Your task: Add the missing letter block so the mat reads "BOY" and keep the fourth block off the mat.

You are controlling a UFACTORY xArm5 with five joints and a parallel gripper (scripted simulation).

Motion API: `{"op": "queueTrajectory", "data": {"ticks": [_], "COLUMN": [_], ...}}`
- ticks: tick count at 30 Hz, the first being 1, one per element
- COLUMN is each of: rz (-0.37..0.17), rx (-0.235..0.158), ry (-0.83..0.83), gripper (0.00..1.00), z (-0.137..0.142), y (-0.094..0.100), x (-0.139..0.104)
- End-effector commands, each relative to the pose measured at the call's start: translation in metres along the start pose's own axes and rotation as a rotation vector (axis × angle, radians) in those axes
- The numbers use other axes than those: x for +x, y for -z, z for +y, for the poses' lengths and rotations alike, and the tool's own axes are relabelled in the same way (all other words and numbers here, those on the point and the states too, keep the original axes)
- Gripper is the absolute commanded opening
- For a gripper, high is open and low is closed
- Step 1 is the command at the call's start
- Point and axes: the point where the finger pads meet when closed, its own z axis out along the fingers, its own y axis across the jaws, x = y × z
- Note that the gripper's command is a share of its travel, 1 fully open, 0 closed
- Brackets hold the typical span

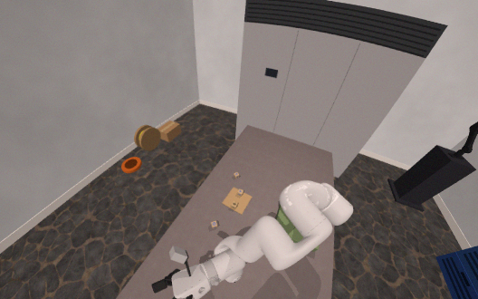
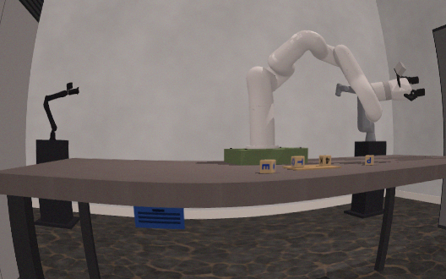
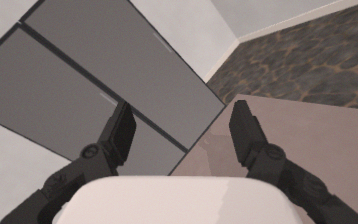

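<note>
- While the arm point(image 2: 313, 55) reaches out high above the table point(image 2: 144, 177), its white links arch up from the green base point(image 2: 267, 155) and descend toward the wrist at one end of the table.
- The table is a long grey-brown slab on dark legs; the base stands near one long edge.
- The gripper point(image 3: 182, 132) stands at full width, with nothing between the fingers. In the wrist view the two dark fingers frame a grey cabinet and a corner of the table. In the exterior view the gripper point(image 2: 415, 86) points sideways, well above the table surface and well apart from every block.
- The mat point(image 1: 236, 199) is a thin tan square lying flat on the table, just in front of the base.
- Two blocks rest on the mat: one point(image 1: 240, 192) toward the far edge and one point(image 1: 234, 207) toward the near edge, with a gap between them as seen in the top view.
- A third block point(image 1: 214, 224) lies off the mat on bare table, on the gripper's side.
- A fourth block point(image 1: 235, 175) lies off the mat on the opposite side, near the mat.
- The top letters of the blocks are too small to read in the top view; the side faces in the exterior view show blue characters, which do not identify the top faces.
</note>
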Motion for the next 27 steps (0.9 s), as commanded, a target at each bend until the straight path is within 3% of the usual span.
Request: {"op": "queueTrajectory", "data": {"ticks": [1, 20, 27], "rz": [0.003, -0.001, -0.077], "rx": [0.003, -0.002, -0.097], "ry": [0.000, 0.007, 0.130], "gripper": [1.00, 1.00, 1.00], "z": [-0.002, 0.000, 0.025], "y": [-0.001, -0.001, -0.008], "x": [0.002, 0.002, 0.003]}}
